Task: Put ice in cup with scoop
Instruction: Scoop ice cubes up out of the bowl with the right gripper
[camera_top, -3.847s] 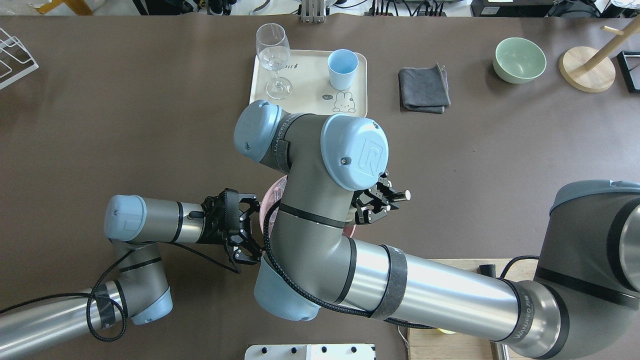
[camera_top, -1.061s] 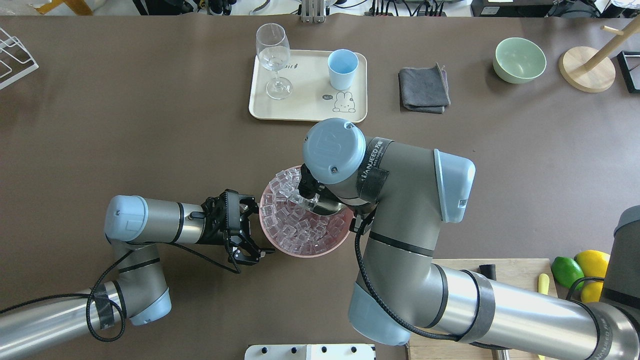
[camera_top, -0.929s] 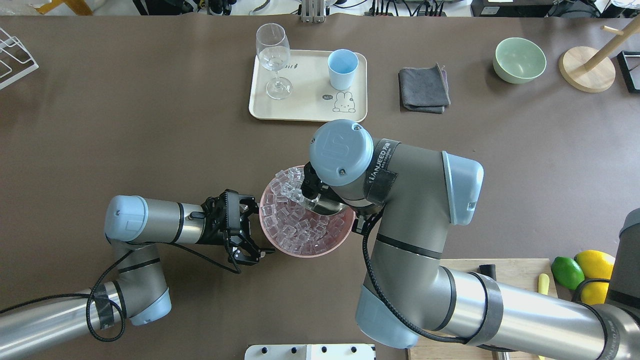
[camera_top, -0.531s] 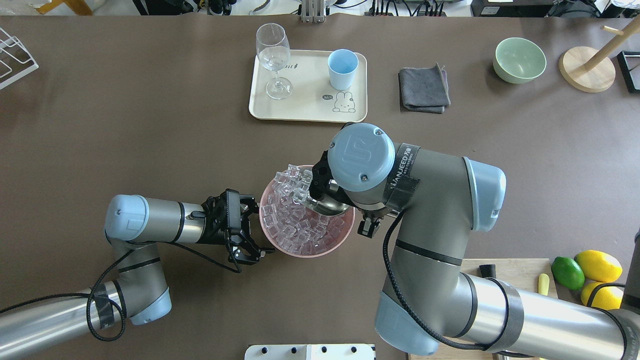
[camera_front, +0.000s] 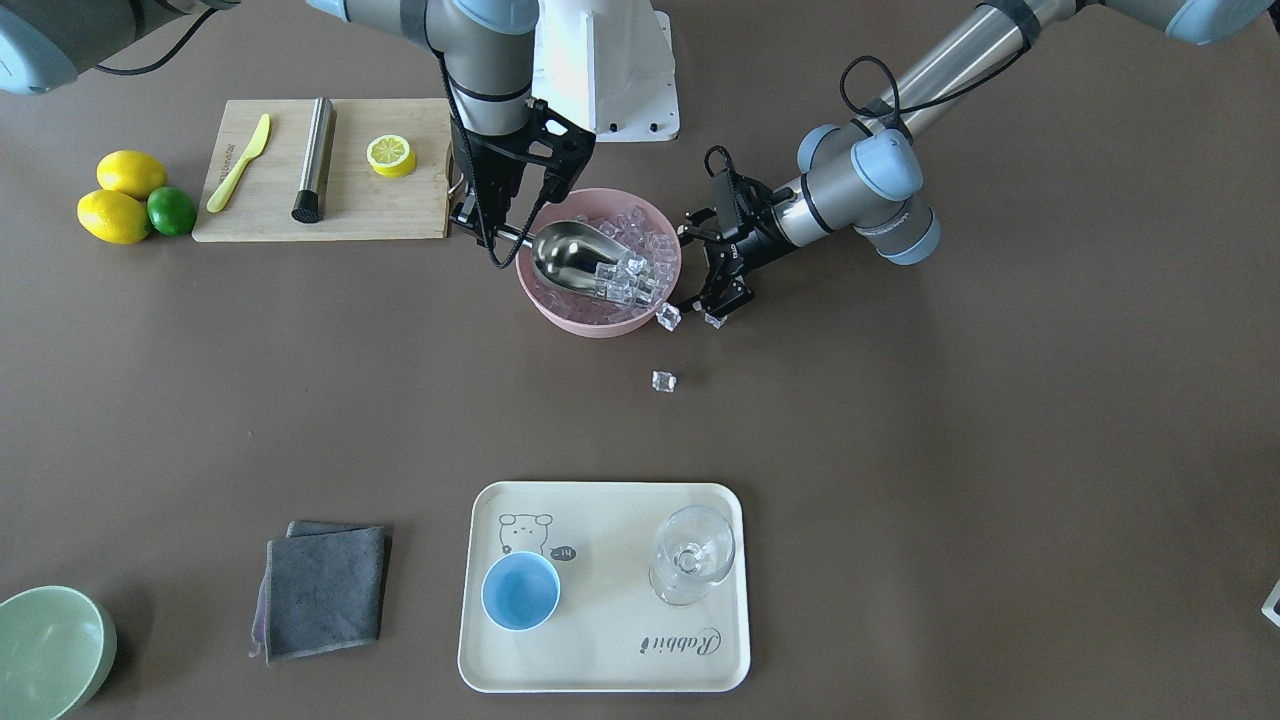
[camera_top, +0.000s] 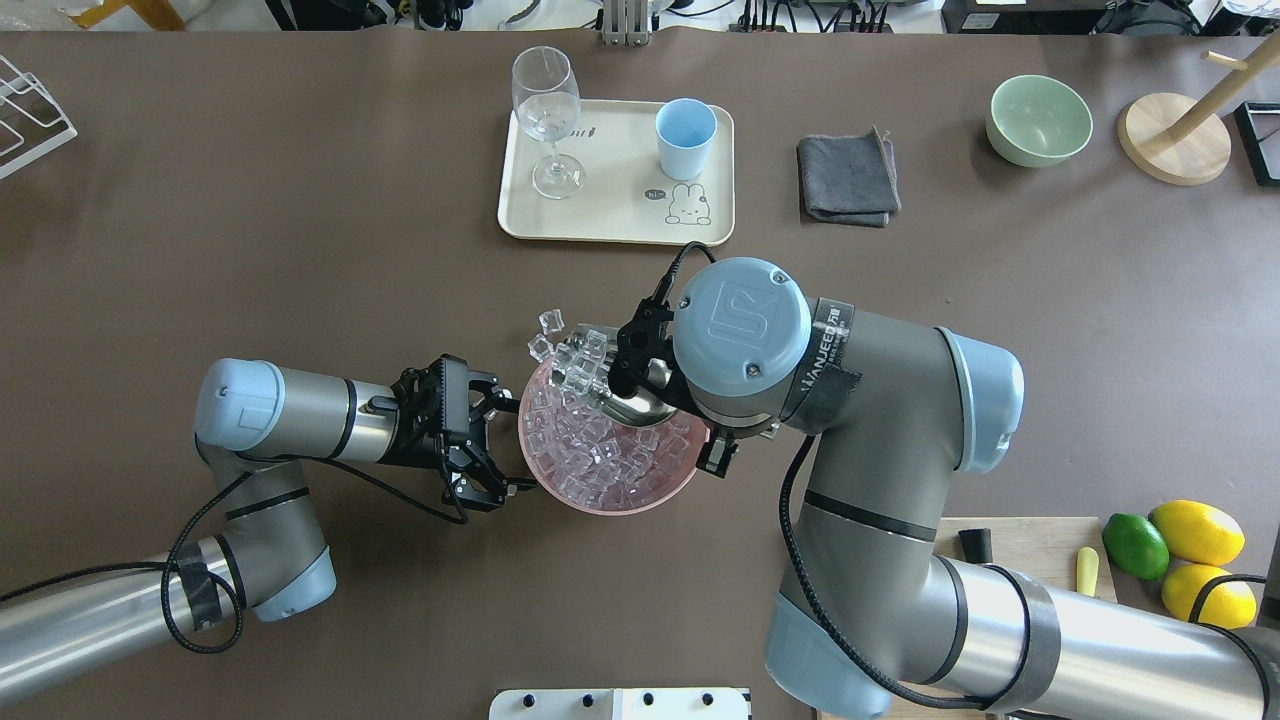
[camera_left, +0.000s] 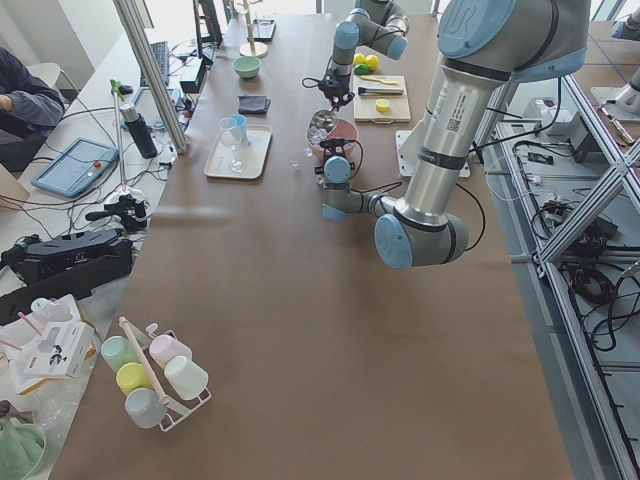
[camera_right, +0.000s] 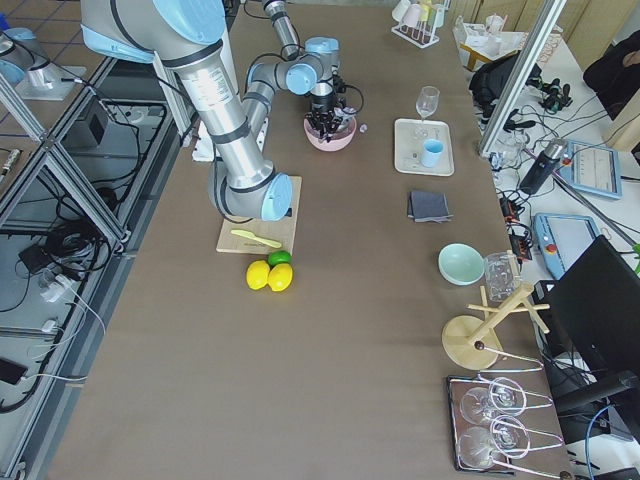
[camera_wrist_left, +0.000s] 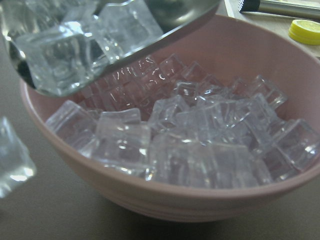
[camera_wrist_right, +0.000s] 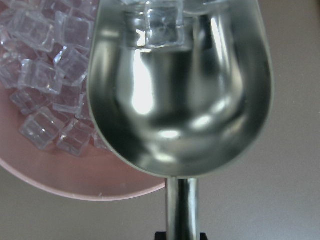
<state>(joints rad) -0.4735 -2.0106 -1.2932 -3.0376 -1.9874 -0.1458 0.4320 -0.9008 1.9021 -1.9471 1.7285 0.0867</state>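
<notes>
Seen from overhead, the cup (camera_top: 686, 125) sits at one o'clock from the scoop (camera_top: 632, 408), whose mouth points toward ten. The right gripper (camera_front: 490, 228) pinches its handle.

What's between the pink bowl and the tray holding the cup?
One loose ice cube mid-stretch, another by the bowl rim. Otherwise bare table up to the tray. The front-facing view shows it.
</notes>
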